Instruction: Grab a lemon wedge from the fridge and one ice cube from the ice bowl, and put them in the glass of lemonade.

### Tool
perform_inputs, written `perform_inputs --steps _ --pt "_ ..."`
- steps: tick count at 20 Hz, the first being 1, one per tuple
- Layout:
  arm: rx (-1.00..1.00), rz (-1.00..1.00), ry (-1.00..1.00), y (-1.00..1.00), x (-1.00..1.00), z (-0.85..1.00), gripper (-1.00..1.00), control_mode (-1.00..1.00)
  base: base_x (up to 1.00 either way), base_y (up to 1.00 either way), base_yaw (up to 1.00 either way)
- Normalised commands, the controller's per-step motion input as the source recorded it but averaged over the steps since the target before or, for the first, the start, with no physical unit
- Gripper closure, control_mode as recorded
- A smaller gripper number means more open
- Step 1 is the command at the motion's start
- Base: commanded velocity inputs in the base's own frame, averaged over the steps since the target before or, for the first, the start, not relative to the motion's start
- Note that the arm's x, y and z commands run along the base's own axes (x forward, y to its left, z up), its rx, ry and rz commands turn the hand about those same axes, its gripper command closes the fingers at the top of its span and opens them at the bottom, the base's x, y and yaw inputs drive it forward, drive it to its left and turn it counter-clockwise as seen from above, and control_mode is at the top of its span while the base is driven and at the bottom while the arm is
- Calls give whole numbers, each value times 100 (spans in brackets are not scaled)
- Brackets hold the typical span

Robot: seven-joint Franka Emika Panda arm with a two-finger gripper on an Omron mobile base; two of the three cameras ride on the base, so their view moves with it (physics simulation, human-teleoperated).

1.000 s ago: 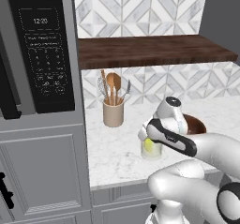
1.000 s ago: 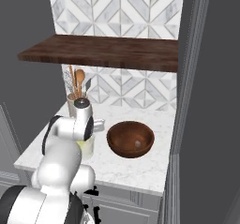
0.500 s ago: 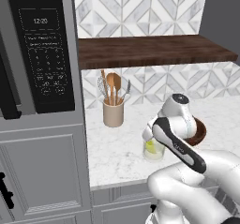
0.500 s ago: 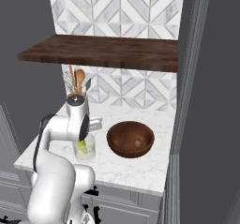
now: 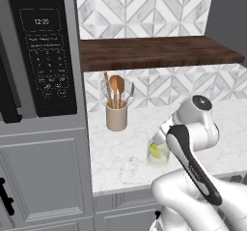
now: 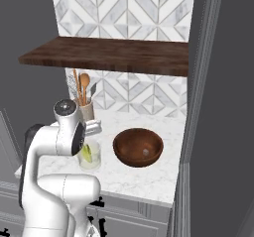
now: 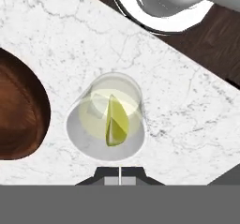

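The glass of lemonade (image 7: 107,124) stands on the marble counter, straight below my hand. A yellow-green lemon wedge (image 7: 115,122) lies inside it, in the pale liquid. My gripper (image 7: 119,175) hovers just above the glass rim, shut, with nothing between its fingertips. From the right base view my gripper (image 6: 91,138) hangs over the glass (image 6: 90,156), and the brown ice bowl (image 6: 138,147) sits right of the glass with a small pale cube (image 6: 145,152) in it. From the left, my forearm covers part of the glass (image 5: 158,153). The fridge's dark grey side (image 6: 223,107) rises to the right.
A beige utensil crock (image 5: 116,117) with wooden spoons stands at the back of the counter. A dark wooden shelf (image 5: 154,51) runs overhead. A black microwave (image 5: 41,46) sits in the grey cabinet wall to the left. Bare marble (image 5: 120,152) lies left of the glass.
The fingers have closed from slightly apart to shut. My forearm and elbow have swung while the hand stays over the glass. The lemon wedge rests in the glass.
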Motion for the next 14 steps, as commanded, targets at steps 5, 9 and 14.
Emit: perform_inputs --steps 5,9,14 --pt "-1 0 -3 24 -22 52 100 -100 0 0 0" --pt "-5 0 0 38 -37 0 -100 -100 0 0 0" --pt "-1 -1 -10 3 -63 17 -100 -100 0 0 0"
